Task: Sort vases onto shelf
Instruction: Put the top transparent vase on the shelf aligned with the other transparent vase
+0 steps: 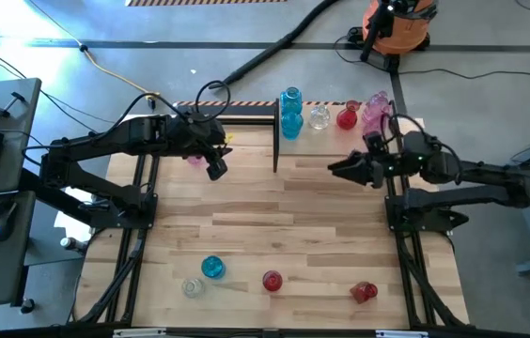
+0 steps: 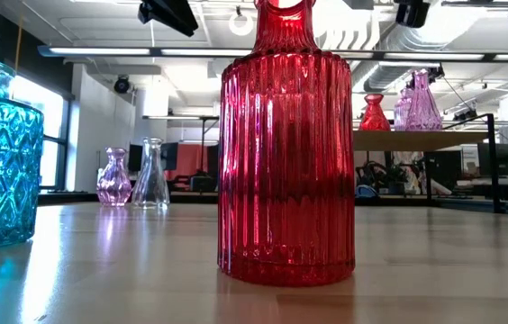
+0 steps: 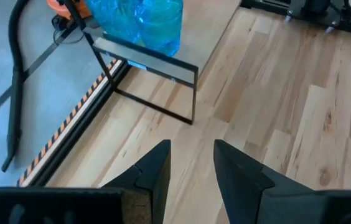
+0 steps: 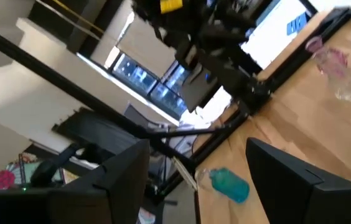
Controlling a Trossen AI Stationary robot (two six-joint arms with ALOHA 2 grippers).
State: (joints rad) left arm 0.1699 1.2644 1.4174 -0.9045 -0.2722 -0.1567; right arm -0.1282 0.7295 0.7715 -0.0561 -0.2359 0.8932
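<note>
The shelf [image 1: 333,105] stands at the table's far edge and carries blue [image 1: 290,113], clear [image 1: 319,116], red [image 1: 346,118] and pink [image 1: 375,108] vases. Blue [image 1: 212,268], clear [image 1: 193,287] and two red vases [image 1: 272,280] [image 1: 364,292] stand near the near edge. A pink vase [image 1: 194,158] and a clear one [image 2: 150,174] stand by the left arm. My left gripper [image 1: 216,169] hovers open over bare wood left of the shelf, its fingers apart in the left wrist view [image 3: 191,168]. My right gripper [image 1: 335,167] hangs open in front of the shelf [image 4: 197,186].
A thin black frame [image 3: 157,81] stands at the shelf's left end below the blue vases [image 3: 144,22]. Black rails [image 1: 138,235] [image 1: 406,253] run along both table sides. In the low view the red ribbed vase [image 2: 285,144] stands close up. Bare wood lies in the table's middle [image 1: 274,216].
</note>
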